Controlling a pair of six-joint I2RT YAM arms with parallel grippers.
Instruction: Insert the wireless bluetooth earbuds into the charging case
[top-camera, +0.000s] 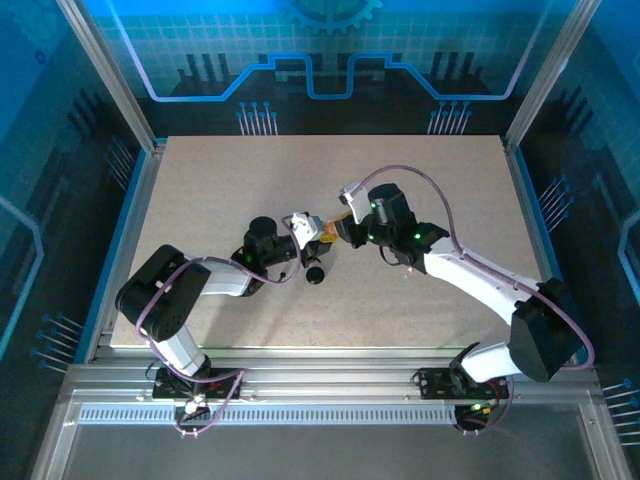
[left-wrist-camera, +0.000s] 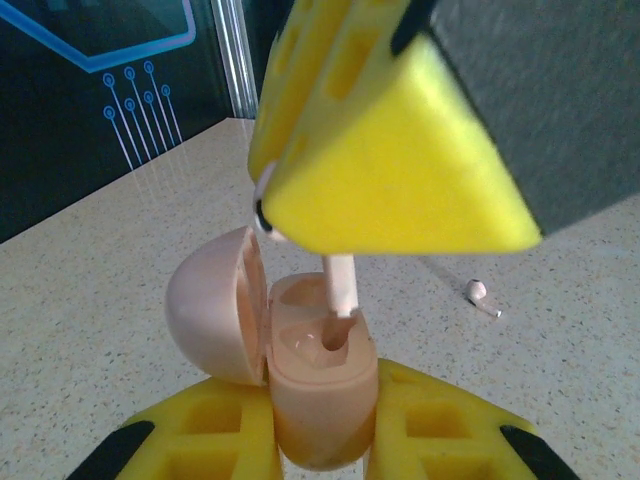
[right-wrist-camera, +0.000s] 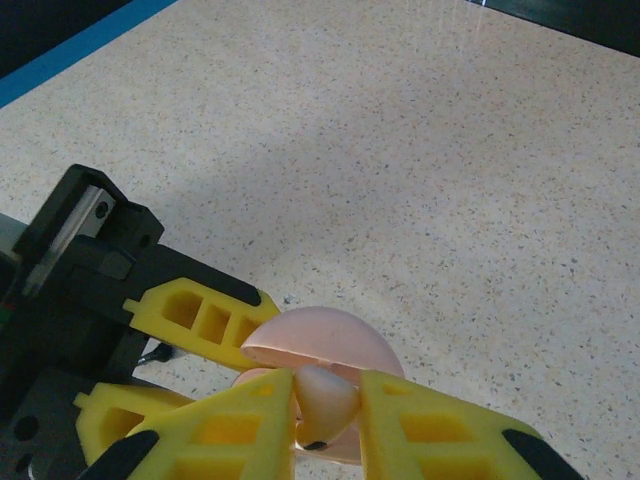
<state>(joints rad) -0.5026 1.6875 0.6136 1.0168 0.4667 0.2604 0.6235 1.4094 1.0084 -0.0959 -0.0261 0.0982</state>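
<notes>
Our left claw (left-wrist-camera: 322, 432) pinches the open round pink plastic case (left-wrist-camera: 300, 350). Our right claw (right-wrist-camera: 325, 415) pinches a tiny pale pink earbud (left-wrist-camera: 340, 285), stem in the case; its yellow finger (left-wrist-camera: 390, 170) blocks our view. Another pink earbud (left-wrist-camera: 482, 297) lies nearby.

No legible text, seemingly.

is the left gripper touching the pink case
Touching. Left wrist view: the left gripper has its yellow fingers pressed against both sides of the pink case.

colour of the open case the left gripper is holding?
Pale pink, inside and out. The case shows best in the left wrist view.
</notes>
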